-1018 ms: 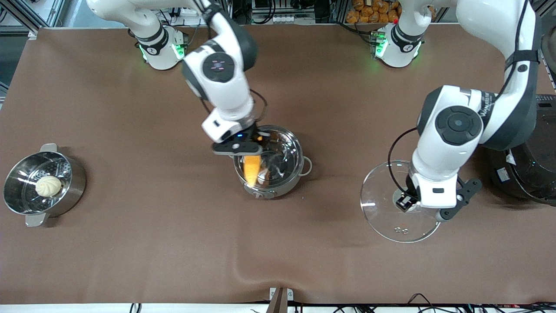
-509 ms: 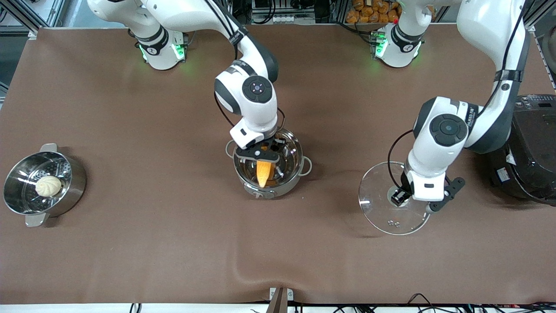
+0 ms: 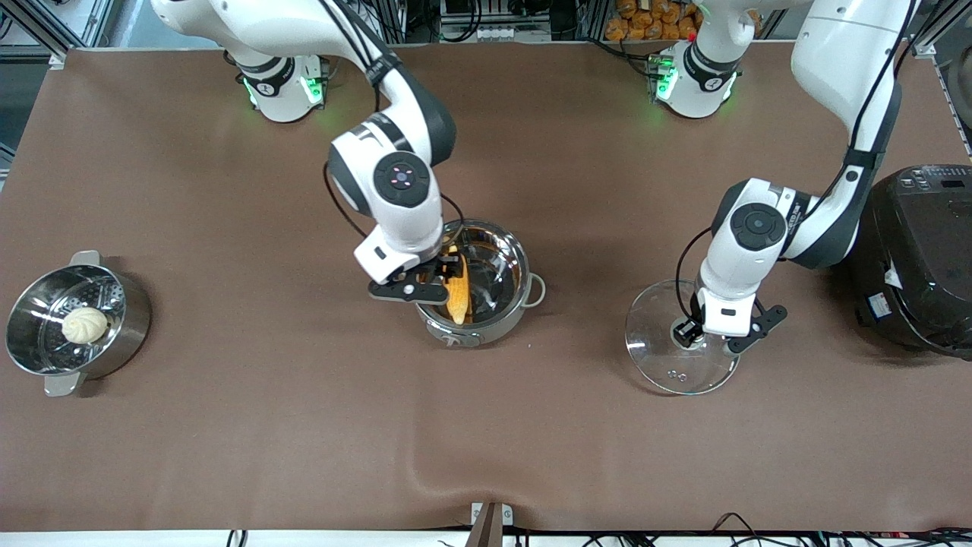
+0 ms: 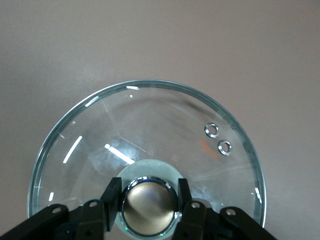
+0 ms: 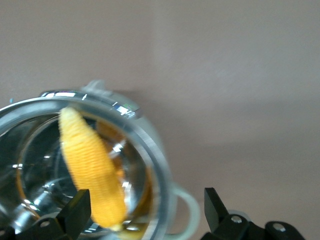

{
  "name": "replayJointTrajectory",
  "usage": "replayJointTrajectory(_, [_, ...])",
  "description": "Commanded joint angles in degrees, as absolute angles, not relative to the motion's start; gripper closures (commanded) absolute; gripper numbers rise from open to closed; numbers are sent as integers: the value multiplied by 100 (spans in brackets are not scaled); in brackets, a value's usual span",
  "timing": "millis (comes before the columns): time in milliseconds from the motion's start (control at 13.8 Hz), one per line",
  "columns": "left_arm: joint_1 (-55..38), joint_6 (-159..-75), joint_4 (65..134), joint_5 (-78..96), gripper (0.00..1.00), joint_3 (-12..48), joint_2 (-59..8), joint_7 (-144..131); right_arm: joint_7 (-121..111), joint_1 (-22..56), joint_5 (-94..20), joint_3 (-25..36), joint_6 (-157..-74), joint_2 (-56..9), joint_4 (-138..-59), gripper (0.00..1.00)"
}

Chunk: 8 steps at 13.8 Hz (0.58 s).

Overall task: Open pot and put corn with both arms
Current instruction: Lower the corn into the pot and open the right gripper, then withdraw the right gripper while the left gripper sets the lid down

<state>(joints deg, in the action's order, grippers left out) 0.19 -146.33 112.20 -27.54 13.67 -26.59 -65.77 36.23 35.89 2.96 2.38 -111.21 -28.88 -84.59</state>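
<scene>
The steel pot (image 3: 524,267) stands open mid-table. The yellow corn (image 3: 458,287) leans inside it, tapered end up; it also shows in the right wrist view (image 5: 91,167), free of the fingers. My right gripper (image 3: 425,287) is open and empty over the pot's rim (image 5: 150,150) on the right arm's side, also seen in its own view (image 5: 145,212). The glass lid (image 3: 653,357) is just above the table toward the left arm's end. My left gripper (image 3: 695,331) is shut on the lid's metal knob (image 4: 148,206), one finger (image 4: 112,194) on each side.
A steel steamer pot (image 3: 129,304) with a pale bun (image 3: 84,325) stands at the right arm's end. A big black cooker (image 3: 919,258) stands at the left arm's end, close to the left arm's elbow. The brown cloth has a fold (image 3: 425,471) near the front edge.
My right gripper has let go of the corn, which now leans in the pot, and has shifted toward the pot's rim. My left gripper has lowered the lid toward the table.
</scene>
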Motion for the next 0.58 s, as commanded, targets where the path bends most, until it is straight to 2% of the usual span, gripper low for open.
replayJointTrajectory(0, [114,-14704,11162,-3111,100,1406,-2724,-6636,2761,2789,343,132,-10768,-2418,-8587,0])
replayJointTrajectory(73, [114,-14704,11153,-3129,91,1406,-2733,-6636,2638,2464,343,123,-10688,-2373,-8561,0])
replayJointTrajectory(145, [114,-14704,11145,-3138,4,1398,-2733,-6627,2254,2191,343,123,-10574,-2277,-8561,0])
replayJointTrajectory(218, [114,-14704,11153,-3190,0,1397,-2733,-6636,2033,1971,343,123,-10417,-2172,-8561,0])
replayJointTrajectory(364, [149,-14695,11145,-3217,0,1406,-2620,-6575,1995,1741,343,158,-9969,-1908,-8430,0])
replayJointTrajectory(509, [193,-14634,11153,-3217,0,1424,-2261,-6426,1943,1356,343,141,-9163,-1846,-7931,0])
